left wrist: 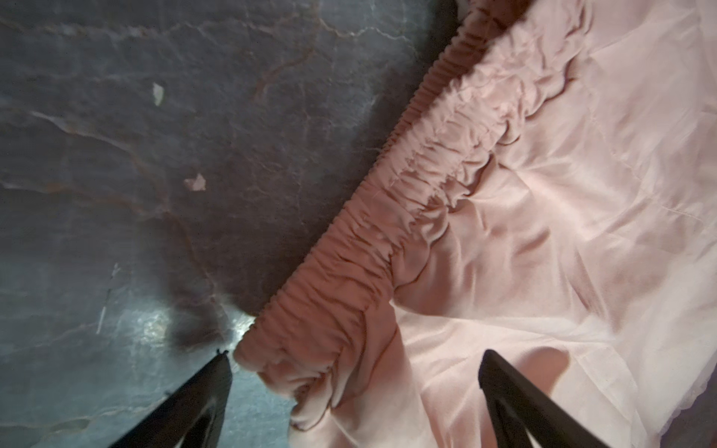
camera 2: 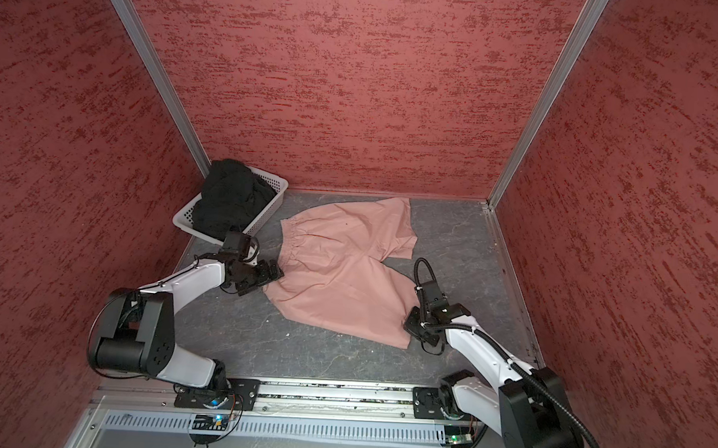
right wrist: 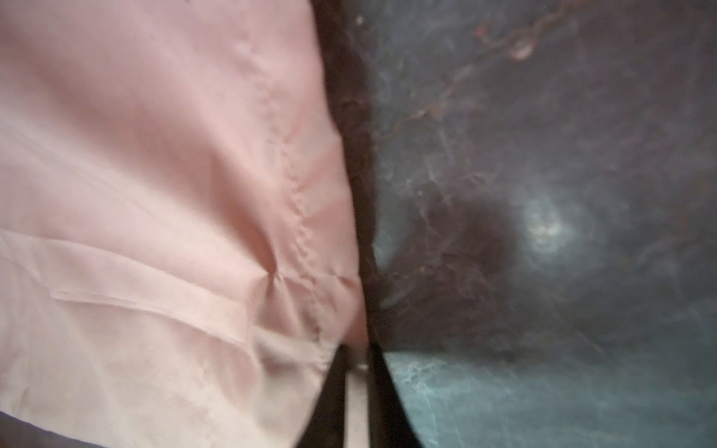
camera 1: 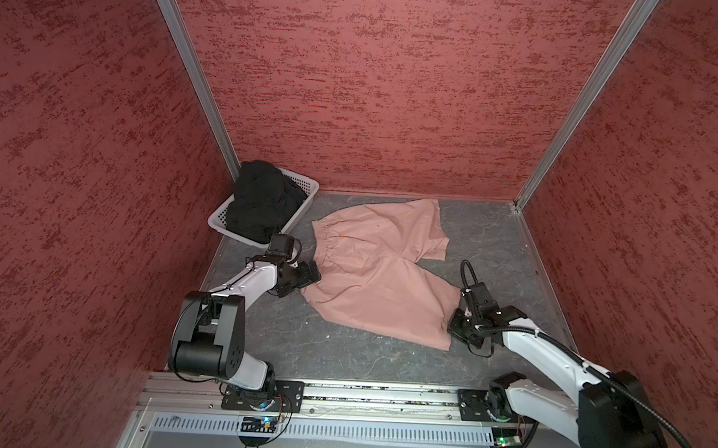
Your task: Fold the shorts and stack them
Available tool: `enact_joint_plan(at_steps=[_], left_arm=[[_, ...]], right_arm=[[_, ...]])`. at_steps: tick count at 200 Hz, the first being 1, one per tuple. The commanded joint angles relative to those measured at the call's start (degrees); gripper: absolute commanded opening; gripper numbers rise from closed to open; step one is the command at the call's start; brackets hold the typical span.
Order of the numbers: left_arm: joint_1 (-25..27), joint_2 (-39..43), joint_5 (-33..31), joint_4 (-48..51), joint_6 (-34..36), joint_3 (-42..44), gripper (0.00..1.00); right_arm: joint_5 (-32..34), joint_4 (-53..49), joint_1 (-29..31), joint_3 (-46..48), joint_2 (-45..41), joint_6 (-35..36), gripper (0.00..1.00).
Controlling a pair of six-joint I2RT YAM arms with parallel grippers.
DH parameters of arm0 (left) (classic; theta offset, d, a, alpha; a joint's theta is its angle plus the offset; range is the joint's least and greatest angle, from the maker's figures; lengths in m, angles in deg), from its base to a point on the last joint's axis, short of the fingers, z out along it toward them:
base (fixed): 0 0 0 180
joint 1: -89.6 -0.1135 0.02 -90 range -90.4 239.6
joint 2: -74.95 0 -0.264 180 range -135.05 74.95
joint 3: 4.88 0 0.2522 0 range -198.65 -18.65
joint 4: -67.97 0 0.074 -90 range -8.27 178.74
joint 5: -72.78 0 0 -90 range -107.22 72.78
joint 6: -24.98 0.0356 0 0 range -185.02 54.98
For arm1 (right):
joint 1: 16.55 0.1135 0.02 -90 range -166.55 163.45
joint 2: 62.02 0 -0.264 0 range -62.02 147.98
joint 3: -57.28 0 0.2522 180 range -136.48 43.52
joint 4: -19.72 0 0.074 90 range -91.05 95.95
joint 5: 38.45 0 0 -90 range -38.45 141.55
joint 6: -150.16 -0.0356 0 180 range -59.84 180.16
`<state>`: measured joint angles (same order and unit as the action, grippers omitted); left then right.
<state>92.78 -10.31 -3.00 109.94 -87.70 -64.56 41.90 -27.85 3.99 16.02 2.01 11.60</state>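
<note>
- We see a white perforated basket [camera 1: 298, 183] in the table's far left corner.
- We see a dark grey marbled table [camera 1: 343, 357] with pale specks.
- We see red textured walls [camera 1: 375, 88] on three sides, joined by aluminium posts [camera 1: 190, 68].
- We see a metal rail [camera 1: 383, 394] along the near edge.

Mottled red walls [camera 1: 375, 88] enclose a dark grey veined desk [camera 1: 343, 357]; aluminium posts [camera 1: 193, 72] rise at its far corners.

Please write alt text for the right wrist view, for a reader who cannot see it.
The right gripper is shut on the hem of the pink shorts, which lie on a dark table. The picture is slightly blurred.
</note>
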Motion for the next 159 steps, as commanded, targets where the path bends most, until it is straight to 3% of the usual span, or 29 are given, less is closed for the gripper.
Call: enact_joint_plan(at_steps=[1, 38, 74, 79, 95, 104, 132, 159], left_arm=[[-0.5, 1.4, 1.5, -1.9, 0.2, 0.5, 0.99], [-0.5, 1.3, 2.5, -0.1, 1.4, -1.3, 0.99], [-0.6, 3.0, 1.2, 1.1, 2.2, -1.2, 0.99], [-0.6, 3.4, 1.1, 1.4, 2.3, -1.2, 0.99], [-0.6, 4.7, 0.5, 2.0, 2.2, -0.5, 0.99], [-0.8, 5.3, 0.4, 1.6, 2.0, 0.0, 0.99], [-2.3, 5.1, 2.0, -0.4, 1.7, 0.9, 0.99], [-3.3, 3.6, 3.7, -1.0, 2.4, -0.4, 0.99]], right_arm=[[-0.1, 2.8, 0.2, -2.5, 1.7, 0.5, 0.00], [2.5, -9.7, -0.8, -17.5, 11.3, 9.4, 0.00], [4.3, -12.8, -1.8, -28.4, 21.4, 16.6, 0.00], [4.9, -14.4, -1.8, -29.6, 21.6, 16.7, 0.16], [5.3, -18.6, -1.8, -28.6, 16.5, 14.7, 0.45], [4.6, -20.7, -1.9, -26.0, 11.8, 12.3, 0.54], [-0.8, -23.8, 0.7, -14.7, -1.8, 2.9, 0.58], [-5.0, -20.5, 5.9, -6.9, -5.9, -3.3, 0.58]])
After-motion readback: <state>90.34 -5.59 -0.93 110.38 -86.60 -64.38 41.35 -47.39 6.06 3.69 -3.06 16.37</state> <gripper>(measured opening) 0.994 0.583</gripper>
